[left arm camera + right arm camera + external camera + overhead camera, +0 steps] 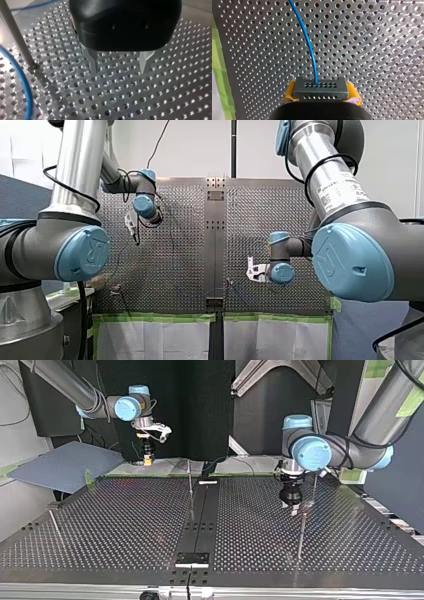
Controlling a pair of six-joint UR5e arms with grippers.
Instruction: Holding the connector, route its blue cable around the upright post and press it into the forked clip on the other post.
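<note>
Right gripper (pixel 321 92): yellow pads (pixel 289 92) clamped on grey connector (pixel 320 87). Blue cable (pixel 308 42) runs ahead from connector over perforated table (pixel 374 50). Left gripper (pixel 119 69): metal fingers apart, tips just above table. Upright post (pixel 15 35) beside it, cable curving near post base. Green tape (pixel 150 318) along table edge. Dark panels (pixel 200 405) behind table in top view.

Top view: middle post (pixel 190 480) stands just left of the centre strip (pixel 200 515) of the table (pixel 100 525). Side post (pixel 301 532) well right of the strip, my left gripper (pixel 293 505) just beside it. My right gripper (pixel 148 457) far back-left of strip, connector (pixel 320 88) between its fingers, cable (pixel 309 45) leading ahead.
</note>
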